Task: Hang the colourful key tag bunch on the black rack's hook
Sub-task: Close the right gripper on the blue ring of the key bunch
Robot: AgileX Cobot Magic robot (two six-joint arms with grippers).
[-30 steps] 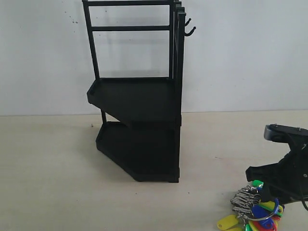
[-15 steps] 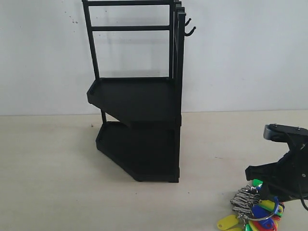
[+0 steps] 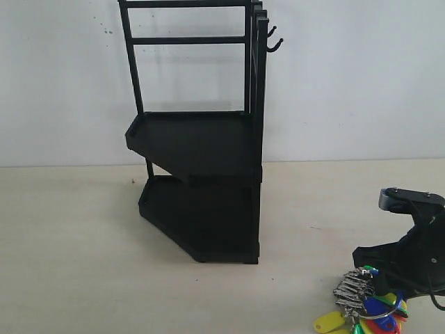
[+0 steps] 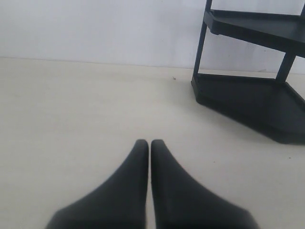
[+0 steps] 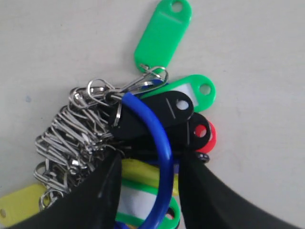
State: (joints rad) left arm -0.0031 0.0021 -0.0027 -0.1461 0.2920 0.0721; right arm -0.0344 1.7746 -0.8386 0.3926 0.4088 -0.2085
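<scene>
- Exterior view: the bunch (image 3: 363,306) lies on the table (image 3: 69,243) at the near right, well apart from the rack (image 3: 201,160). The hook (image 3: 275,46) sits high on the rack's right side. The right gripper (image 3: 386,281) hangs over the bunch.
- Left wrist view: the left gripper (image 4: 147,143) is pressed closed on nothing, with the rack (image 4: 252,100) beyond it.
- Right wrist view: the right gripper (image 5: 150,160) has its jaws partly apart, straddling the blue ring (image 5: 161,138) and clamping nothing. I'd reckon the bunch is light, floppy and jangly, and the tags (image 5: 162,33) slick. The stiff ring is the place to pinch.
</scene>
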